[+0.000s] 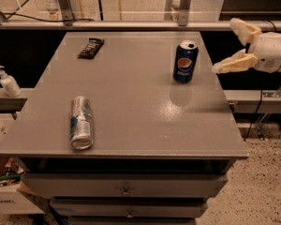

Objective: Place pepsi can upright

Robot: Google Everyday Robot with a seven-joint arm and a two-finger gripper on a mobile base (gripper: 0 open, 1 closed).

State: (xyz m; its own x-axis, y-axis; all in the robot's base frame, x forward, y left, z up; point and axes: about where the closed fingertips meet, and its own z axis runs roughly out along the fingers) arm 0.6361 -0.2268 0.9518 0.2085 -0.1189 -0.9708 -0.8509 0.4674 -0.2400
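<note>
The pepsi can, dark blue with a round red-white-blue logo and silver top, stands upright on the grey table near its far right edge. My gripper is to the right of the can, beyond the table's right edge, and apart from the can. Its two cream fingers are spread open and hold nothing.
A longer silver-and-blue can lies on its side at the table's front left. A dark snack bar lies at the far left. A soap dispenser stands on a ledge left of the table. Drawers sit below the tabletop.
</note>
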